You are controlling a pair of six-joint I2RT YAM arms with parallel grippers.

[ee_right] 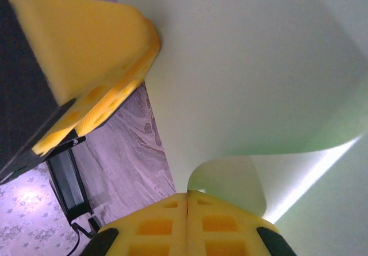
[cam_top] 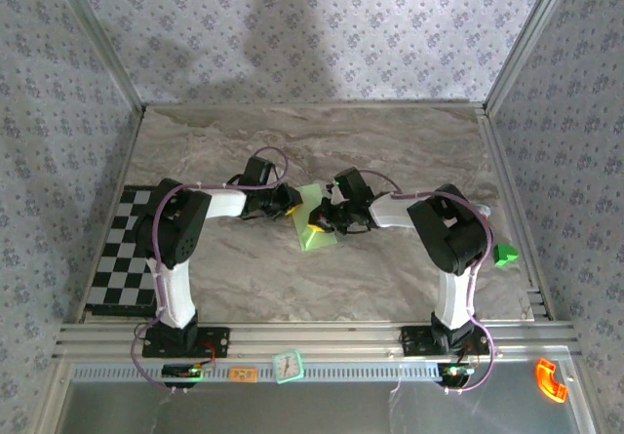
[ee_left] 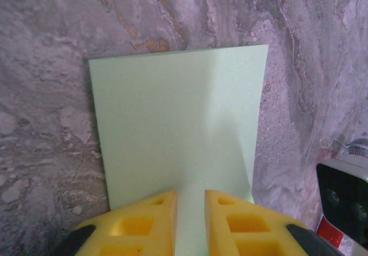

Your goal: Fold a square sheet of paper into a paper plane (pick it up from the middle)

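Marble counter [cam_top: 390, 141], likely first fold: right gripper [ee_right: 187, 201] clamped on curled edge of square sheet of paper [ee_left: 178, 129], left gripper [ee_left: 190, 201] slightly apart; next, lay edge over squarely.

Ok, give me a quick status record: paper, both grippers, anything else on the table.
paper: square sheet of paper, pale green, mid-table, one part lifted and curling
left gripper: narrowly open, at the sheet's edge
right gripper: shut on the sheet's lifted part
fold: no plane shape yet
other: green block, far right, clear of the sheet
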